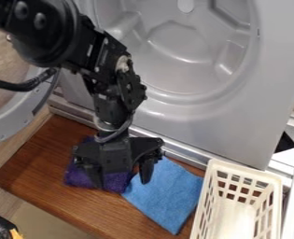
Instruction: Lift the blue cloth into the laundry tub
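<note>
Camera view, and here's the black arm [105, 56] coming in from the upper left, bending over and dropping almost straight down, gripper [121, 182] pointing at the wooden board [43, 161]. Its fingers are spread wide, nothing pinched between them! One is over the purple cloth [80, 177], the other at the upper-left edge of the blue cloth [171, 196]; contact, I can't tell. That blue cloth lies flat on the board, between the purple one and the white basket [274, 200], outside the grey tub [180, 42].

Cloth [170, 196] plain blue; other cloth [80, 177] purple; basket [273, 200] cream; board [46, 172] brown, wood-grained; hand [119, 156] black.
</note>
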`<action>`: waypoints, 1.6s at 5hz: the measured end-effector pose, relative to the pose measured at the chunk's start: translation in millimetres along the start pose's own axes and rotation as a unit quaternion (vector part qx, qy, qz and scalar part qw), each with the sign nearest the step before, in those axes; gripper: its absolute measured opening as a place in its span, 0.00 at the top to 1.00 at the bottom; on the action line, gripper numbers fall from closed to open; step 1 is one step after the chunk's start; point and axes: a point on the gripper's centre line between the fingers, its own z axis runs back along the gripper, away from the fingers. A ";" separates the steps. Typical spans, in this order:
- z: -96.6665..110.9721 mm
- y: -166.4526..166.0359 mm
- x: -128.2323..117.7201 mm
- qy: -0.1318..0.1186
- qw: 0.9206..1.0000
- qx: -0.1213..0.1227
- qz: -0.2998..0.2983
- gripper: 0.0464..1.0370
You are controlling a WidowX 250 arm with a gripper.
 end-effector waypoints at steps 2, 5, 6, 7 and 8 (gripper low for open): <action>-23.9 8.8 -0.2 -0.005 1.000 0.004 0.011 0.04; -85.5 39.9 -27.7 0.005 1.000 0.014 0.010 0.04; -108.0 44.5 -31.7 -0.002 1.000 0.010 0.005 0.04; -112.0 50.5 -36.9 -0.003 1.000 0.009 0.002 0.08; -111.8 52.9 -36.1 0.011 1.000 -0.005 -0.005 0.31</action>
